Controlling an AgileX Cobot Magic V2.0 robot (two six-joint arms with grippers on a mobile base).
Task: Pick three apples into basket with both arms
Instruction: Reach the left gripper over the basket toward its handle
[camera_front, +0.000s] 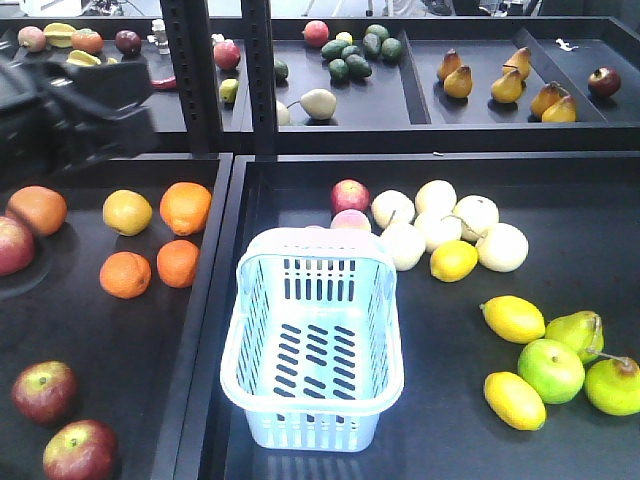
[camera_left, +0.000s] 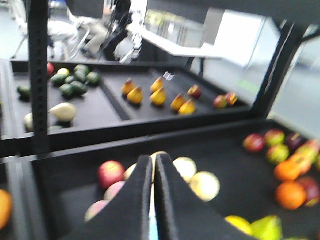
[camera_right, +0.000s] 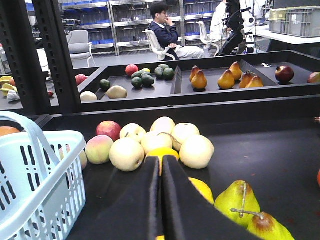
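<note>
Black trays (camera_front: 130, 360) fill the view, with the basket (camera_front: 310, 425) empty at centre. Apples (camera_front: 45, 392) lie untouched in the left tray. Left gripper (camera_left: 153, 160) and right gripper (camera_right: 161, 162) are both closed, holding nothing. Picking seems not yet begun; the next move calls for opening over an apple.

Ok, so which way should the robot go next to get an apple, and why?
Probably the left arm should swing down toward the dark red apple at the near end of the left tray, opening its jaws on the way. The basket is empty, both arms' jaws are shut on nothing, and that arm hangs over the tray's far end.
</note>
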